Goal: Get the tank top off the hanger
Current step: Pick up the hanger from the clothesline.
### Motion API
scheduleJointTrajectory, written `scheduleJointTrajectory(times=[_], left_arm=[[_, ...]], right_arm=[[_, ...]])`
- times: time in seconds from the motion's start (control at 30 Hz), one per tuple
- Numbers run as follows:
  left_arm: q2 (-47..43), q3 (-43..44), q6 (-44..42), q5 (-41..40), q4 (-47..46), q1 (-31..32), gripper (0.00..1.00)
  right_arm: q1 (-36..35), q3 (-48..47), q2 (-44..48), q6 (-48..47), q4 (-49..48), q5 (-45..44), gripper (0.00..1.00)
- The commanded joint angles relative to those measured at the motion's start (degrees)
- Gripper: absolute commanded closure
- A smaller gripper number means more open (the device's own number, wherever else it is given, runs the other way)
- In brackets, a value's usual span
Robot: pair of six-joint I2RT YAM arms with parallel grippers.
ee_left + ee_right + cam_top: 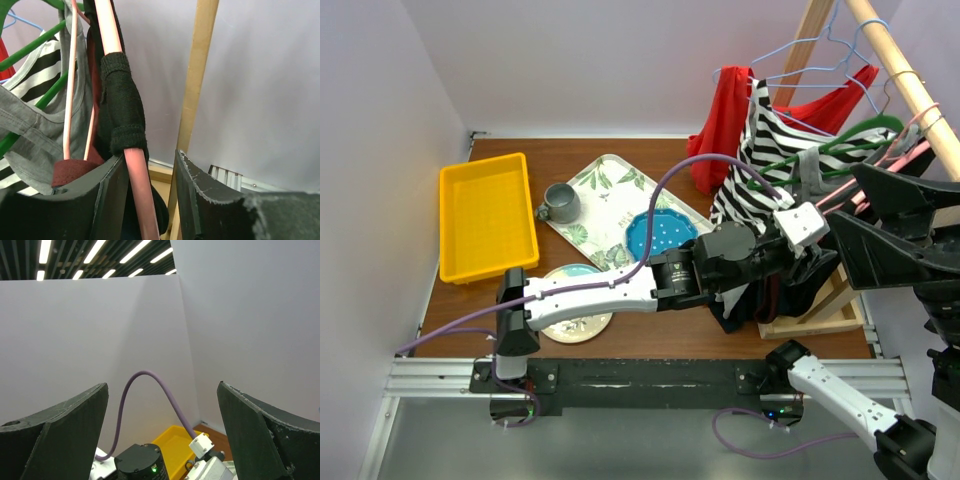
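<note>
Left pincer [150,165], jaws spread, straddling the lower arm of the pink hanger [111,30]; hanger arm lying against the left jaw, gap open toward the right jaw. Strap [122,95] of the black tank top [104,130] wrapped round that arm just above the jaws, rest of the garment hanging below and mostly hidden. Grey top [30,130] and green hanger [35,47] just to the left, wooden post [197,85] behind on the right. Right pincer [162,387] spread wide, holding nothing, raised at the right side of the rack, well apart from the strap.

Step in hand, as judged: freeing the strap.
- Close on the knit strap itself, not on the bare pink arm.
- Draw it down along the arm and off the hanger's end.
- Keep clear of the grey top.
- Steady the hanger with the right pincer, if reachable, against swinging.
</note>
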State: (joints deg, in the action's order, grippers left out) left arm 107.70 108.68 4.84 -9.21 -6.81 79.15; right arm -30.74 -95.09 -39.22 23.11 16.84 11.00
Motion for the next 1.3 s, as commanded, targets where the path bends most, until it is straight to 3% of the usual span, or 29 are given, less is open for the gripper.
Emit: scheduleJointTrajectory(times=[0.0,0.1,0.13,0.23,0.67,1.0,1.27], left_arm=[[2.24,4.34,-1.32,-2.21,1.36,0.03,0.56],[2.87,5.31,-1.76,-2.21,1.45,0.03,0.72],[2.87,5.22,-1.77,-2.21,1.19,0.03,0.82],[1.90,5.05,-2.29,-2.56,0.57,0.04,1.00],[-3.55,-0.67,-7.12,-8.80,-14.63,-0.14,1.00],[-5.22,-3.04,-8.09,-8.45,-21.05,-0.14,1.00],[-10.14,-10.68,-7.65,-5.28,-28.00,-0.84,1.00]], right_arm=[[-0.20,0.61,-0.59,1.23,-0.05,-0.90,0.05],[-0.20,0.61,-0.59,1.23,0.03,-0.81,0.05],[-0.20,0.61,-0.59,1.14,-0.05,-0.90,0.05],[-0.20,0.61,-0.59,1.23,0.12,-1.16,0.05],[-0.20,-0.01,-0.85,1.76,-0.67,-0.63,0.05],[-0.19,-0.18,-1.12,2.02,-0.76,-0.63,0.05],[-0.20,1.04,-0.68,2.02,-0.32,-1.34,0.05]])
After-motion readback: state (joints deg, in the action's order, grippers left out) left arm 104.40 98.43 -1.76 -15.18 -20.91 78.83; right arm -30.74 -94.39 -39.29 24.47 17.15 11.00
